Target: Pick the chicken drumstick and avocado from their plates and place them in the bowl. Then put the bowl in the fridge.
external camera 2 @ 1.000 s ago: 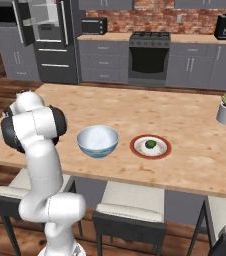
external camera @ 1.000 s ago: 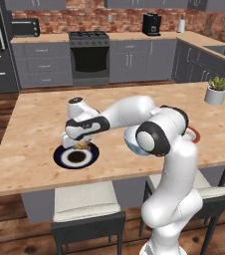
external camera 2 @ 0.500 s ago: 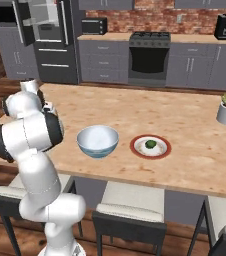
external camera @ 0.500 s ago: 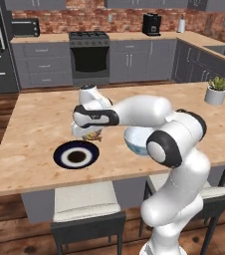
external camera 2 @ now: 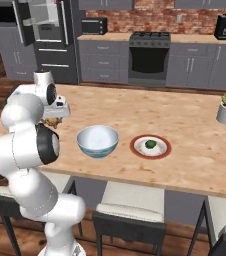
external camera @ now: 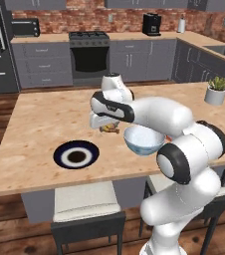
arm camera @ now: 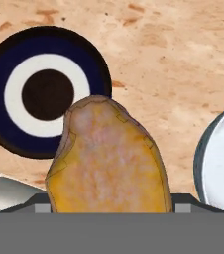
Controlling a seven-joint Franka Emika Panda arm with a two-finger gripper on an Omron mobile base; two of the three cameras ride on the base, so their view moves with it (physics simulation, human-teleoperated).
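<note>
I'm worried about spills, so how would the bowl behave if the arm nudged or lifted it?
The bowl looks glossy and rigid, so probably slippery to grip. Its rounded wall narrows to a small foot, so a push may slide or rock it. Likely breakable.

The arm [external camera: 184,164] is showing glossy white, rounded shells, thick and tubular, swelling into bulbous segments. Dark grey to black rings and round caps are marking its joints. The end effector [external camera: 103,121] is showing a boxy white-and-grey housing.

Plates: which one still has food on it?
The white, red-rimmed plate, holding the avocado. The navy plate is bare.
</note>
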